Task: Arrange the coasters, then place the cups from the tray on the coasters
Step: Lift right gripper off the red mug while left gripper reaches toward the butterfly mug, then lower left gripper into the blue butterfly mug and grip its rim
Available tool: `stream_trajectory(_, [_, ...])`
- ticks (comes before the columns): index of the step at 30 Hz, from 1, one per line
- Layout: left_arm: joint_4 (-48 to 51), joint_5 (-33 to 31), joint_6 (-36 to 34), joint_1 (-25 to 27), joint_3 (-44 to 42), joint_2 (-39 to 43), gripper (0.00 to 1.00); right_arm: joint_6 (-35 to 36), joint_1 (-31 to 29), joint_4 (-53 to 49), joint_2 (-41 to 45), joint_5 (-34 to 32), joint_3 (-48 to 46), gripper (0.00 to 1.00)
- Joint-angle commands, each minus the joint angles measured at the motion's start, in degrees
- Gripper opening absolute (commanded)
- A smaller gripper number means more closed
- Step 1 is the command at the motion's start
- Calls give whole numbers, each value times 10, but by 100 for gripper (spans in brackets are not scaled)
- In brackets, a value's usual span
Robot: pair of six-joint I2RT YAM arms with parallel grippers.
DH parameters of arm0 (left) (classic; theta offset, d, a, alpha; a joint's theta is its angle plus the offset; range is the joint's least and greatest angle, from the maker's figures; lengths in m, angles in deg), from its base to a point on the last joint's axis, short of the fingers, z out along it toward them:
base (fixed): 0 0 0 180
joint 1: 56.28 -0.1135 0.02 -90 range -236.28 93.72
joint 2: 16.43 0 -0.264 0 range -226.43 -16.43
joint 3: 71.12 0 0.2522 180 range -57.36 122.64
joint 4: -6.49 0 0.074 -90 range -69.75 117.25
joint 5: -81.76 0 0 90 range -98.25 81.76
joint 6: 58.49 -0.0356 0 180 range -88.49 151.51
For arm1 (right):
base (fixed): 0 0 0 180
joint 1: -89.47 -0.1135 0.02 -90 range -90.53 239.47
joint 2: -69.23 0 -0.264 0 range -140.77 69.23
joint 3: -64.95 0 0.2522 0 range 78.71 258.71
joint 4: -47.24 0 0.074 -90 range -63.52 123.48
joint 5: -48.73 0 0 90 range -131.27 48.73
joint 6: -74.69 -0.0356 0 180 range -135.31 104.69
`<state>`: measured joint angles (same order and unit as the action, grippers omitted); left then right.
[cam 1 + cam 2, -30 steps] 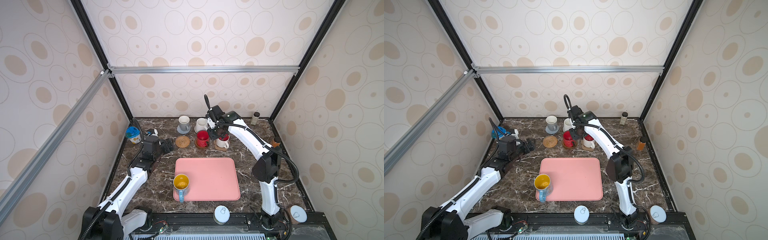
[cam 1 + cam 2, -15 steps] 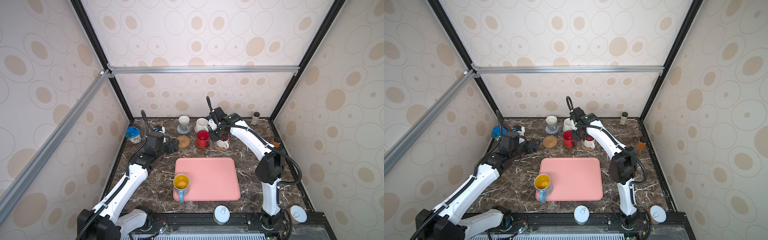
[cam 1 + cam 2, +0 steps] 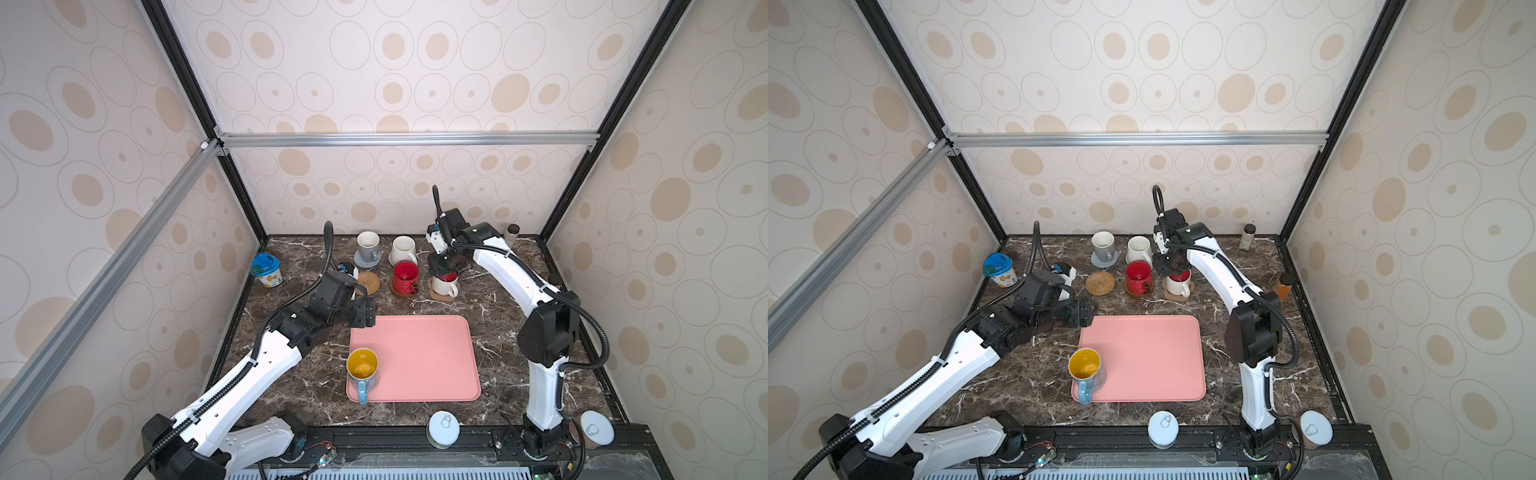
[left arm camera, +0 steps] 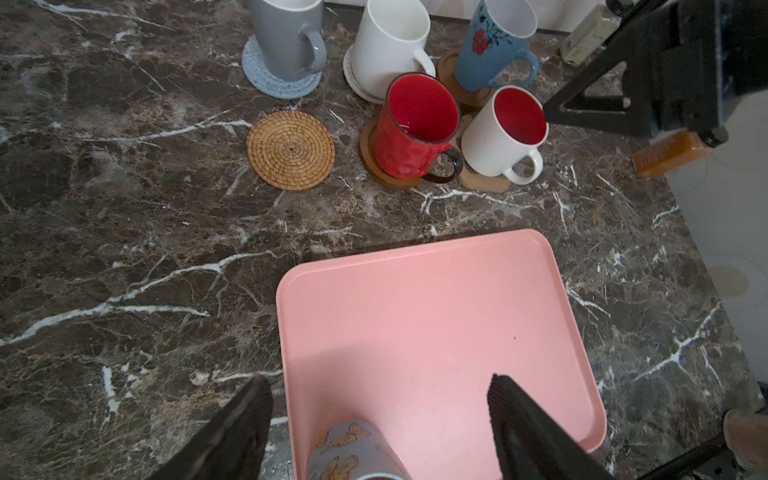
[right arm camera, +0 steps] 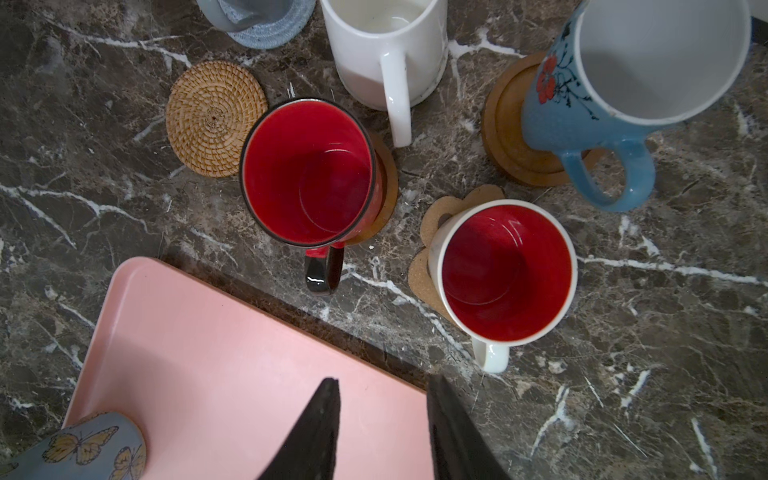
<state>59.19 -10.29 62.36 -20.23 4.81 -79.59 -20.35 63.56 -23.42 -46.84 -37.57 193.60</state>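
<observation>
Our left pincer (image 3: 366, 312) hangs over the 11 o'clock corner of the pink tray (image 3: 428, 357), reading both top views as a dial with 12 at the back wall. Its jaws are spread wide. In the left wrist view its fingers (image 4: 243, 422) flank the blue mug with yellow inside (image 3: 362, 368) with clear gaps either side. That mug stands upright at the tray's 7 o'clock corner, with its handle pointing to 6 over the rim.

At 10 o'clock from the pincer, a blue-lidded tub (image 3: 266, 270) sits by the left wall. Further right, the grey mug (image 3: 368, 245) stands on the grey-blue knit coaster (image 3: 365, 264). The rattan coaster (image 3: 368, 282) lies bare at its 6 o'clock. Next, the white mug (image 3: 403, 249) rests on the cream coaster (image 4: 349, 72). At its 6 o'clock the red mug (image 3: 405, 276) sits on a wooden disc (image 4: 366, 149).

We see the light blue mug (image 5: 623, 83) only in the wrist views, on the second wooden disc (image 5: 507, 137). At 3 o'clock from the red mug, the white mug with red inside (image 3: 445, 286) stands on the paw-shaped coaster (image 5: 424, 276).

Our right pincer (image 3: 444, 266) hangs over that mug's far side. Its fingers (image 5: 316, 424) are a little apart, with nothing between them.

On the worktop (image 3: 498, 299), a small jar (image 3: 512, 232) stands at the back wall and an amber bottle (image 3: 1283, 286) by the right wall.
</observation>
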Motion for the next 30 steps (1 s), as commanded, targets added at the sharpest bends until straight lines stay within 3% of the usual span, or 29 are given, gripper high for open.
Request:
stream_trajectory(1, [72, 0, 16, 21, 21, 24, 82, -16, 7, 7, 17, 21, -6, 39])
stream_trajectory(16, [171, 67, 23, 164, -13, 35, 79, -25, 14, 8, 4, 30, 11, 38])
stream_trajectory(30, [284, 95, 104, 216, -40, 41, 77, -21, 26, 23, 28, 34, -21, 39])
